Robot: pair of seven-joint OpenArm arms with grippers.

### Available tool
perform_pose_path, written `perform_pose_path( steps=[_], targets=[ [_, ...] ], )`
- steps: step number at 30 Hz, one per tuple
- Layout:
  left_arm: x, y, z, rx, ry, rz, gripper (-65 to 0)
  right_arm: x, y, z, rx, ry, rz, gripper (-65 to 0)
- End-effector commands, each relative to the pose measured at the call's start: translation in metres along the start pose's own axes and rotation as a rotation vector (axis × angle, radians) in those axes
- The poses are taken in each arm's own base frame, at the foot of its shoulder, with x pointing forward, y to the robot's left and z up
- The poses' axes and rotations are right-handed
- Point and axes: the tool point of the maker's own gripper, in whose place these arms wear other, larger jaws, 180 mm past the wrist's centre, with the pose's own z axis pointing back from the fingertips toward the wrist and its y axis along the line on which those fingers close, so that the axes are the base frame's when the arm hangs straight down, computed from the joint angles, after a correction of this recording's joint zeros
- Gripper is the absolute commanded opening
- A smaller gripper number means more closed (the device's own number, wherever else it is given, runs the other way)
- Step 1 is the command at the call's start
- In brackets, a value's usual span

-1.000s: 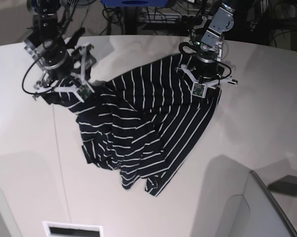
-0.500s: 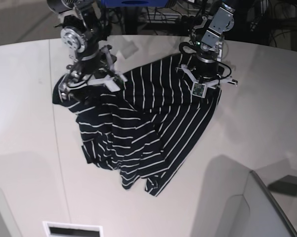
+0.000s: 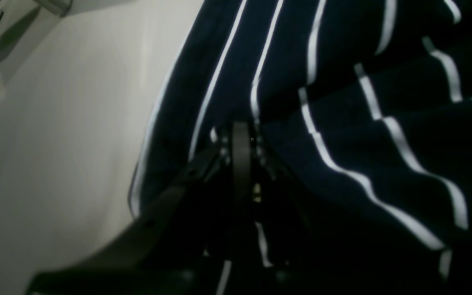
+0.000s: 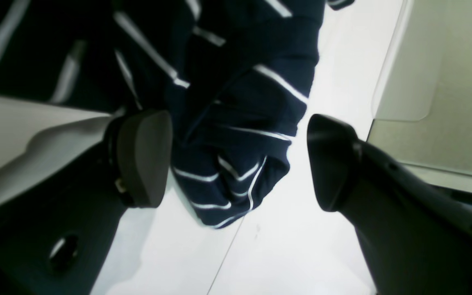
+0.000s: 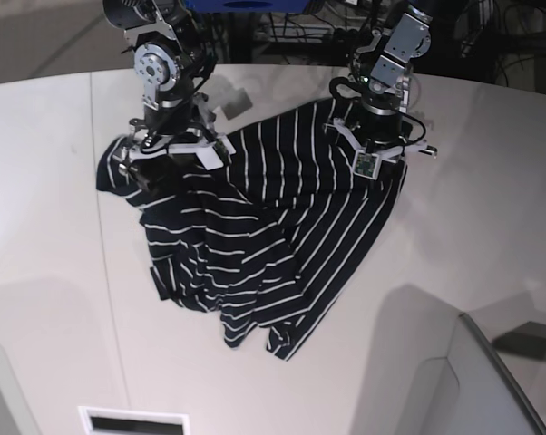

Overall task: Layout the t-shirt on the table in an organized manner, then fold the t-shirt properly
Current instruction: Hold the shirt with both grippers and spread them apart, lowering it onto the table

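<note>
The t-shirt [image 5: 255, 236] lies crumpled on the table [image 5: 55, 272], its dark navy cloth bunched in folds with the thin white stripes running at different angles across it. One rumpled end points toward the table's near side, and the rest spreads up toward the two arms at the far side.

The left gripper [image 5: 375, 161] sits at the shirt's far corner, on the base view's right side of the cloth. In the left wrist view its jaws [image 3: 240, 143] are pressed together with striped fabric gathered right at them, so it is clamped on the t-shirt [image 3: 342, 102]; bare table [image 3: 55, 143] shows beside the cloth's edge.

The right gripper [image 5: 169, 156] stands over the opposite far corner of the shirt. In the right wrist view its fingers [image 4: 141, 157] are spread wide apart, with a bunched lobe of the t-shirt [image 4: 236, 143] lying between them on the table [image 4: 293, 246]. The cloth lies close against the one pad and apart from the other, so nothing is pinched. A thin dark seam line [image 4: 228, 250] in the tabletop runs from just under that lobe of cloth.
</note>
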Motion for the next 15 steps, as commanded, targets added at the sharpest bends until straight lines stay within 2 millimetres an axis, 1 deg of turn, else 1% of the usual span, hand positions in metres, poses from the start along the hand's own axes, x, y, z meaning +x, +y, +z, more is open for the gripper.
perform_pose_path(
  steps=[1,4,6,8,11,13,15],
  targets=[
    [-0.040,-0.021,0.009,-0.092,0.172,0.032,-65.0,0.004,-0.002,0.002,-0.017,-0.015,0.000,-18.2],
    [-0.040,-0.021,0.009,-0.091,0.173,0.032,-65.0,0.001,0.004,0.003,-0.006,-0.008,0.002,-19.4],
    [-0.040,-0.021,0.009,-0.091,0.173,0.032,-65.0,0.001,0.004,0.004,-0.009,-0.006,0.000,-23.6],
    [-0.040,-0.021,0.009,-0.091,0.173,0.032,-65.0,-0.002,0.006,0.007,-0.010,-0.002,-0.004,-26.3],
    [-0.040,-0.020,0.009,-0.091,0.172,0.032,-65.0,-0.005,0.008,0.007,-0.018,0.007,-0.009,-26.1],
    [-0.039,-0.020,0.008,-0.090,0.171,0.032,-65.0,-0.003,0.002,0.000,-0.044,0.007,-0.014,-26.0],
    [-0.039,-0.020,0.008,-0.091,0.170,0.031,-65.0,-0.006,0.004,-0.006,-0.046,0.016,-0.005,-26.0]
  ],
)
